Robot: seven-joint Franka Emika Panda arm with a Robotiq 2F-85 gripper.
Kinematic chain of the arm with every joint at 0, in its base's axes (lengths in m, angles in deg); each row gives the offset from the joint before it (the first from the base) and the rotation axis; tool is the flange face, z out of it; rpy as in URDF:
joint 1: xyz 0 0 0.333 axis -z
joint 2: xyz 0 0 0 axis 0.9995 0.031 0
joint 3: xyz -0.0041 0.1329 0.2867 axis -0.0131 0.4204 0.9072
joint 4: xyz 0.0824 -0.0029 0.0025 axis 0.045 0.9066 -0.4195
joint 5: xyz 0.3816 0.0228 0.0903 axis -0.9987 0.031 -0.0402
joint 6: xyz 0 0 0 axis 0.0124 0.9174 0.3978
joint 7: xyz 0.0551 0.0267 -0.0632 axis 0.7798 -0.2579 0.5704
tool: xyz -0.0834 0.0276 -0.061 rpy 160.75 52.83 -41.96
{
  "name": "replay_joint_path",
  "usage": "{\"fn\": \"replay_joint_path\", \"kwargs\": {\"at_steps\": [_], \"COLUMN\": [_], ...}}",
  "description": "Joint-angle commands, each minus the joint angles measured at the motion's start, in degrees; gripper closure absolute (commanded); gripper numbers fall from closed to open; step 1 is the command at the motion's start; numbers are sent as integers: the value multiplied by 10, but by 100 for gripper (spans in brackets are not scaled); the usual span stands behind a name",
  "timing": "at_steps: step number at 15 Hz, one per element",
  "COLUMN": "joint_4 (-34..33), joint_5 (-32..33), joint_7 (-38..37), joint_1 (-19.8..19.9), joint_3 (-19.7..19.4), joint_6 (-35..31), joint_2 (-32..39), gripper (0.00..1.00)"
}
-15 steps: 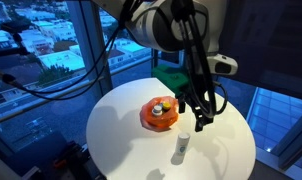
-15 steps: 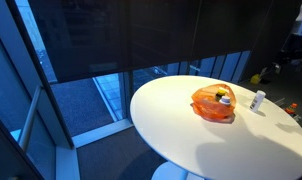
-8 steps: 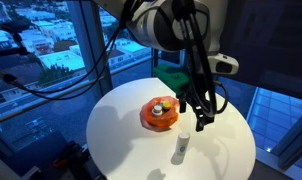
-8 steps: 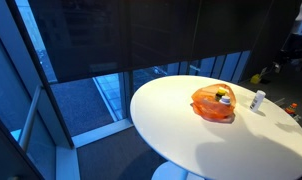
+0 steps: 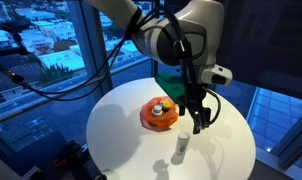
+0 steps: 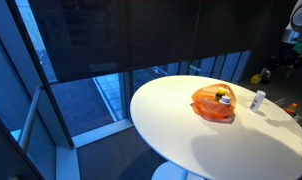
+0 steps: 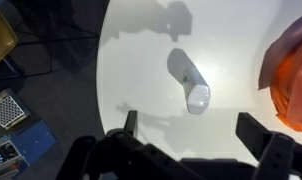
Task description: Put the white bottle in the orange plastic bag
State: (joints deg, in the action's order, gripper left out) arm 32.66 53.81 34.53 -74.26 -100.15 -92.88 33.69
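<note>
Sinks a little since a second ago, with a slight shift sideways; keeps the gripper [image 5: 198,120] over the right half of the round white table [image 5: 116,135]. Leaves everything on the tabletop unmoved.

Near the table's middle: the orange plastic bag [image 5: 158,115], crumpled, open at the top, with a few small things inside, too small to name.

Just beside that bag, apart from it, on bare tabletop: the white bottle [image 5: 180,147], upright. Not yet in the bag.

Hangs above the white bottle and slightly to its far side, clear of it. From the wrist view, looks down on the bottle, ahead of the two fingers [image 7: 131,125] and roughly between their lines. Spread wide, released, closed on nothing. At the right border of that view, only an orange edge of the bag.
</note>
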Motion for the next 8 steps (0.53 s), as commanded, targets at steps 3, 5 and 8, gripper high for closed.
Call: {"fn": "replay_joint_path", "kwargs": {"at_steps": [3, 5, 8], "joint_4": [-31, -36, -47], "joint_5": [-36, -38, -44], "joint_7": [-5, -8, -5], "joint_1": [-1, -2, 0], "joint_3": [4, 4, 5], "joint_6": [-19, -16, -20], "joint_2": [52, 66, 91], "gripper": [0, 0, 0]}}
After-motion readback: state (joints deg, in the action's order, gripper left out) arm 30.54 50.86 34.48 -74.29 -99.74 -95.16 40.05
